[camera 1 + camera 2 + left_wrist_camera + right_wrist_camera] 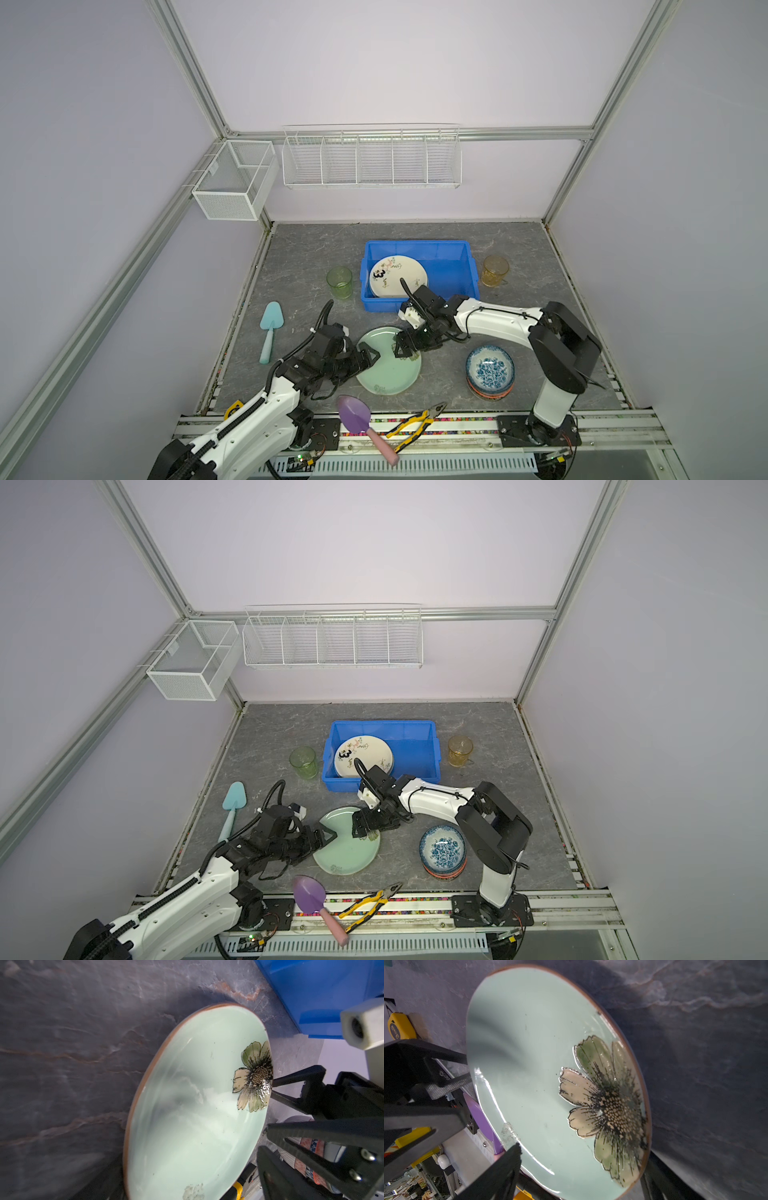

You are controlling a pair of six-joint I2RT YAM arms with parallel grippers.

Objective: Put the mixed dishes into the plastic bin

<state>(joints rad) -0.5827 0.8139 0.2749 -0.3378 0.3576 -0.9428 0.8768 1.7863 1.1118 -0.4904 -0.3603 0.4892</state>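
Observation:
A pale green flower plate (388, 370) (347, 852) lies on the grey table in front of the plastic bin (415, 243) (382, 723). My left gripper (374, 358) is at the plate's left rim, jaws open astride it. My right gripper (405, 355) reaches over the far right rim by the painted flower (608, 1105), also open, with the rim between its fingers (291, 1079). The blue bin holds a cream plate (398, 276). A green tumbler (339, 282) stands left of the bin and an amber tumbler (495, 271) right of it. Stacked bowls (490, 372), blue floral on top, sit right of the green plate.
A teal trowel (269, 332) lies at the left. A purple trowel (357, 419) and yellow-handled pliers (415, 424) rest on the front rail. White wire baskets (372, 160) hang on the back wall, well above the table.

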